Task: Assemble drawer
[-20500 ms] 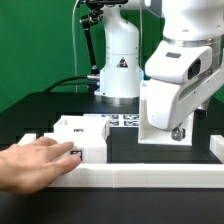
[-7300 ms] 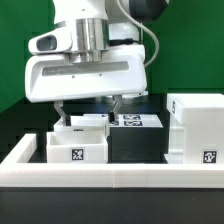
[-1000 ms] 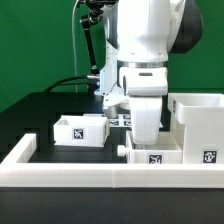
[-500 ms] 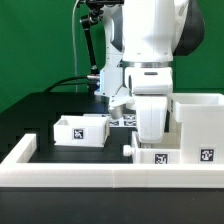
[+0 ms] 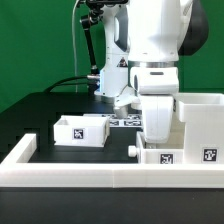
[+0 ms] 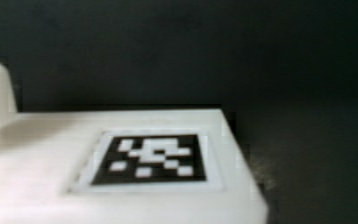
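Note:
The tall open-fronted housing (image 5: 201, 128) stands at the exterior view's right. A small tagged tray (image 5: 161, 157) sits just left of it, against the front rail. My gripper (image 5: 157, 143) comes straight down onto this tray and is shut on it; the fingertips are hidden behind the tray wall. A second small tray (image 5: 80, 130) rests alone on the black table at the left. The wrist view shows only a white tagged face (image 6: 153, 158) of a drawer part, close up, with dark table beyond; no fingers show there.
A long low white rail (image 5: 100, 178) runs along the front and turns back at the left (image 5: 24, 150). The marker board (image 5: 127, 121) lies behind the gripper. The robot's white base (image 5: 116, 72) and a green wall stand at the back.
My gripper and the tray it holds have slid to the exterior view's right, closing the gap to the housing. The left tray has not moved.

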`<state>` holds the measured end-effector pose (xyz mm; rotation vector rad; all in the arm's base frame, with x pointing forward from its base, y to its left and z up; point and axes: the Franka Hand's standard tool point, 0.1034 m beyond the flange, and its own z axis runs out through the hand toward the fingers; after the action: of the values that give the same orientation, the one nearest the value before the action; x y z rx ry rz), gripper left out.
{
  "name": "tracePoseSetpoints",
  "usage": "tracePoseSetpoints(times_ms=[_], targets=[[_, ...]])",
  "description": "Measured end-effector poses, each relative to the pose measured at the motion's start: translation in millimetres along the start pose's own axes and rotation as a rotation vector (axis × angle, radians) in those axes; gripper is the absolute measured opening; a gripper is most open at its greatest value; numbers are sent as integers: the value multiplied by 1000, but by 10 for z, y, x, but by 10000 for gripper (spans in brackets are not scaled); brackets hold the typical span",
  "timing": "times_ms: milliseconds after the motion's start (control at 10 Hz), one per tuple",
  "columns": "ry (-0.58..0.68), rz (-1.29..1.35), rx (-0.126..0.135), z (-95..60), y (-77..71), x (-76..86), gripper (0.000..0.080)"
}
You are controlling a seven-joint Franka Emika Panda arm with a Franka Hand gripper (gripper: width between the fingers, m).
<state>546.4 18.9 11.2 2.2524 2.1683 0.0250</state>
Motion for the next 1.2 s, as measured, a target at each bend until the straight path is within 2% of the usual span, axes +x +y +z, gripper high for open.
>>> tracePoseSetpoints(times_ms=[300, 400, 500, 700, 800, 900, 1000, 1100, 1200], targets=[[0, 3, 1, 12, -9, -16, 41], [0, 5, 0, 2, -3, -14, 134], [-1, 11, -5, -59, 19, 11, 134], [-7, 23, -2, -240, 51, 66, 493], [-13, 23, 4, -335, 67, 49, 599], [-18, 26, 4, -449, 100, -7, 599], [-22, 24, 9, -490, 141, -94, 639], [-29, 11, 28, -573, 257, -193, 646], [-31, -4, 23, -579, 402, -228, 646]])
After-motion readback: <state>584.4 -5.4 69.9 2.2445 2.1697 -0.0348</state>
